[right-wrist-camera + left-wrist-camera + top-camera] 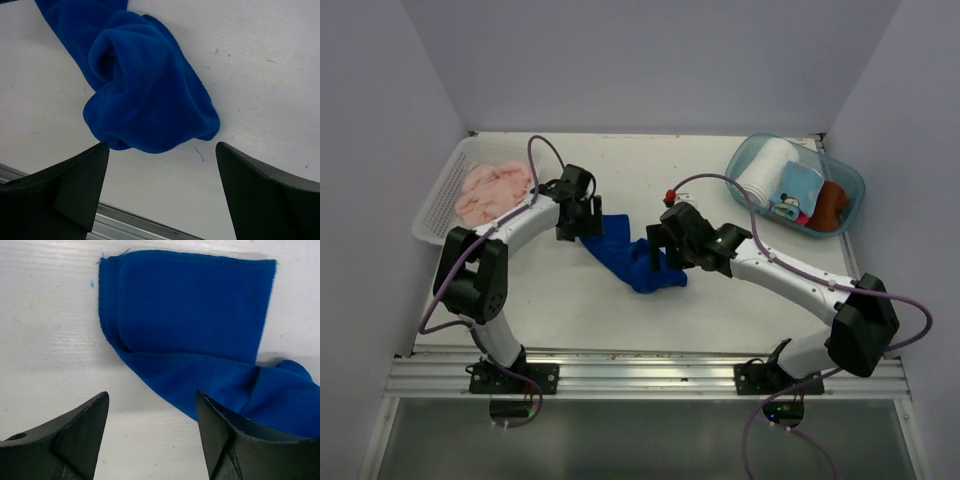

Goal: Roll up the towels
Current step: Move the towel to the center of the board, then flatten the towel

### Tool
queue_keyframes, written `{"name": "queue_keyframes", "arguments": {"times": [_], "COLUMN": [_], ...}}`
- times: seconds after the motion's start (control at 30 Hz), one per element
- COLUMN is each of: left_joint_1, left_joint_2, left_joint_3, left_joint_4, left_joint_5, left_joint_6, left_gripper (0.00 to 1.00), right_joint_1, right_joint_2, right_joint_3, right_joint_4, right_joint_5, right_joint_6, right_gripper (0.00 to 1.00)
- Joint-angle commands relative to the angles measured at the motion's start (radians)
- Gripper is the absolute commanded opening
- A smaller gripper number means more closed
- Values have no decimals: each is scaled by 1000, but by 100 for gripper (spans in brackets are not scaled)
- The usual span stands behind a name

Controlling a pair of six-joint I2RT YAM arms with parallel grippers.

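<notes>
Blue towel (pixel 638 265): is lying mid-desk between the two arms, one end flat and folded, the other bunched into a loose lump.
Left pincer (pixel 152 405): is hanging open just short of the flat end, gripping nothing.
Right pincer (pixel 162 150): is gaping wide by the bunched end, nothing between its fingers.
Desk (pixel 720 300): white, is carrying the towel.
White basket (pixel 435 205): is sitting far left, holding pink cloth (pixel 495 190).
Blue tub (pixel 850 195): is sitting far right, holding rolled towels (pixel 765 170).

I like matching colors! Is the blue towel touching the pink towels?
Apart. The top external view shows the blue towel on the table at center, while the pink towels sit inside the white basket at far left, with table between.
</notes>
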Motion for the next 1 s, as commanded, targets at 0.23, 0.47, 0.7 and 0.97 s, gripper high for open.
{"name": "queue_keyframes", "arguments": {"times": [0.23,0.47,0.7,0.97], "left_joint_1": [43,52,107,227], "left_joint_2": [144,124,34,-161], "left_joint_3": [24,134,455,592], "left_joint_4": [95,42,-76,-110], "left_joint_5": [8,25,66,125], "left_joint_6": [-11,3,45,40], "left_gripper": [42,0,0,0], "right_joint_1": [32,-68,-277,-289], "right_joint_2": [198,209,68,-220], "right_joint_3": [136,246,402,340], "right_joint_4": [114,87,47,-4], "right_joint_5": [45,57,33,205], "right_joint_6": [45,-16,-130,-145], "right_gripper": [48,0,0,0]}}
